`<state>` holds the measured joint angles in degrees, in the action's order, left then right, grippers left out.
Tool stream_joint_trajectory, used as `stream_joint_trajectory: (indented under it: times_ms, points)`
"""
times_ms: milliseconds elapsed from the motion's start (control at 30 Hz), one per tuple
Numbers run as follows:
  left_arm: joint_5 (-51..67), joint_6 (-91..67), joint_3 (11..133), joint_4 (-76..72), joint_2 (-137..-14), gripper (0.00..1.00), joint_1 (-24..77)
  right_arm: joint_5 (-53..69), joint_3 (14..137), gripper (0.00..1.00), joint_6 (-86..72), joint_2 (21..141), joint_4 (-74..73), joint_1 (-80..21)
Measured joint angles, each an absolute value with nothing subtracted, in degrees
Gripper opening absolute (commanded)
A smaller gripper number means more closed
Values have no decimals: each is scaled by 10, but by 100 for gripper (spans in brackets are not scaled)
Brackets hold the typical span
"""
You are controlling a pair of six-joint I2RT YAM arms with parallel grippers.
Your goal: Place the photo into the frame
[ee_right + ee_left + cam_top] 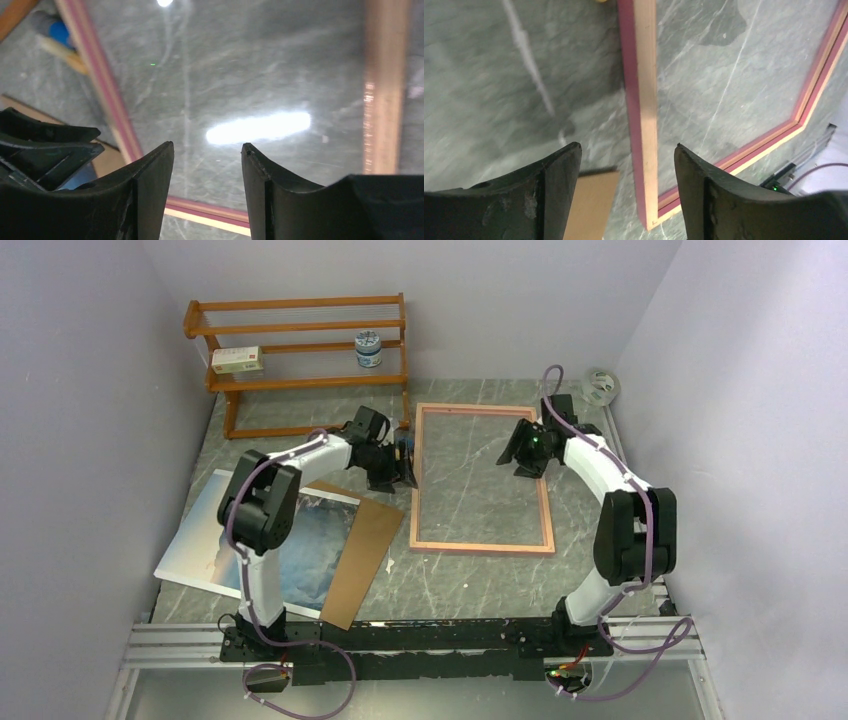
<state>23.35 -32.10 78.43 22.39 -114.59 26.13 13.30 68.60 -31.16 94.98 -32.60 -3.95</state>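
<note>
The frame [415, 490] lies flat mid-table, its tan back side up, with a narrow pink border. The photo [320, 540] lies at the left, picture up, partly on top of a brown hardboard sheet [365, 555] and behind my left arm. My left gripper [402, 468] is open beside the frame's left rail. In the left wrist view that rail [644, 100] runs between the spread fingers of the gripper [626, 150]. My right gripper [520, 452] is open and empty over the frame's upper right part. In the right wrist view, the gripper [207, 147] looks down on the glare-lit pane inside the frame [100, 80].
An orange wooden shelf rack [300, 385] stands at the back left with a small box [237, 360] and a jar [369, 348] on it. A tape roll [600, 387] lies at the back right. Walls close in on the left, the back and the right.
</note>
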Motion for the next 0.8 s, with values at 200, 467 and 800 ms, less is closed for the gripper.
stream_joint_trajectory:
  times_ms: [200, 467, 800]
  points:
    - [128, -320, 741, 262, -1030, 83, 258, 178, 689, 57, -335, 940, -269, -102]
    - [14, -336, 670, 298, -913, 81, 192, 243, 733, 59, -374, 1019, -194, -232]
    - [-64, -320, 647, 342, -925, 60, 19, 271, 725, 59, -549, 1104, -33, -340]
